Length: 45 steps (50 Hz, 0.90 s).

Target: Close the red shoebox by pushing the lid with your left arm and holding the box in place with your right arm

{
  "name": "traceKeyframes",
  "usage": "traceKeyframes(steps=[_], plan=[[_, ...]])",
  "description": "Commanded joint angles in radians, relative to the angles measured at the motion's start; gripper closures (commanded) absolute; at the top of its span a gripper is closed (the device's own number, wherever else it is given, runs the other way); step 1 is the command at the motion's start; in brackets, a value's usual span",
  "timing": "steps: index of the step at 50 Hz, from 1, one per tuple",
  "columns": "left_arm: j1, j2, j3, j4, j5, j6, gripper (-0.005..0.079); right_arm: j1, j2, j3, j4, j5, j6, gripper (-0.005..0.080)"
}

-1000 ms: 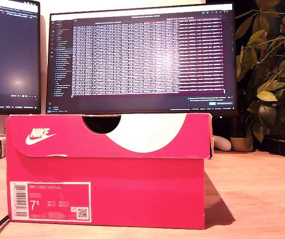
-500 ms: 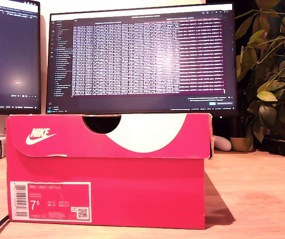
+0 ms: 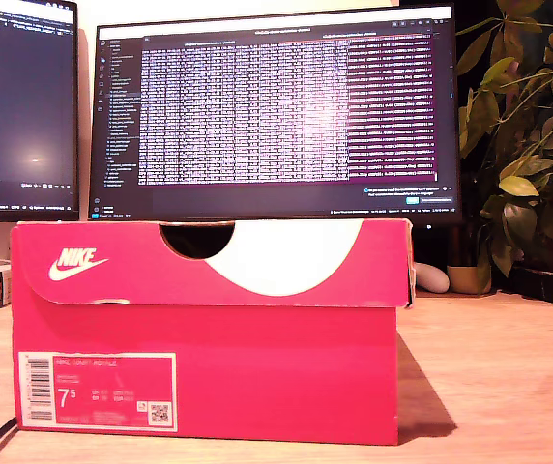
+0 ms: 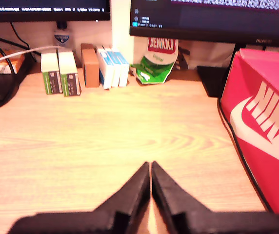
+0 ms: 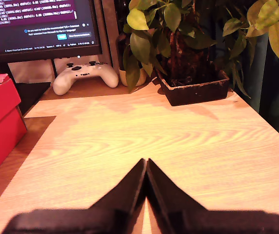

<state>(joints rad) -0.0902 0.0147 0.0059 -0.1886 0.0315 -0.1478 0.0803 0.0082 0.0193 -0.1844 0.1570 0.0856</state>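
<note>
Over bare wooden desk, well clear of the box, my first gripper (image 4: pixel 150 168) is hanging with its jaws pressed together on nothing, and my second gripper (image 5: pixel 146 165) is hanging the same way, clenched and empty, over its own stretch of desk (image 5: pixel 178 141). Neither arm is showing in the exterior view.

Nothing is changing: across the last second the exterior view is staying the same, the red shoebox (image 3: pixel 209 377) sitting in the same spot with its lid (image 3: pixel 209 263) already lying down over the box. I am judging from this that the closing is either done or very nearly so, and that both arms are idling apart from the work; whether the lid is fully seated along its far edge I cannot tell.

The shoebox is standing on the desk in front of the large monitor (image 3: pixel 276 106), toward the exterior view's left. It is showing at the edge of both wrist views, (image 4: pixel 261 131) and (image 5: pixel 0 122).

Writing: a white Nike logo with swoosh is sitting on the lid's flap, and a large one is running across the box's side in the first wrist view. The white label (image 3: pixel 97 391) is reading "7.5", with a barcode and a QR code; its smaller print looks like "NIKE COURT ROYALE" but is too fine to be sure. A green-and-white packet (image 4: pixel 155 63) behind my first gripper is reading "JENKKI". The small boxes (image 4: pixel 61 73) beside it are unreadable, as is the monitor text. A white game controller (image 5: pixel 85 75) and a potted plant (image 5: pixel 188 53) are lying beyond my second gripper.
</note>
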Motion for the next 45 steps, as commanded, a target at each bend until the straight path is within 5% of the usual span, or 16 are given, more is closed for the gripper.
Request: traceKeyframes(steps=[1, 45], plan=[[-0.005, -0.003, -0.031, -0.014, 0.002, -0.002, 0.0761, 0.006, -0.006, -0.012, 0.008, 0.000, 0.008, 0.0764], [0.078, -0.027, -0.031, -0.013, 0.003, -0.002, 0.0761, -0.069, -0.006, -0.012, 0.008, 0.000, 0.008, 0.0764]])
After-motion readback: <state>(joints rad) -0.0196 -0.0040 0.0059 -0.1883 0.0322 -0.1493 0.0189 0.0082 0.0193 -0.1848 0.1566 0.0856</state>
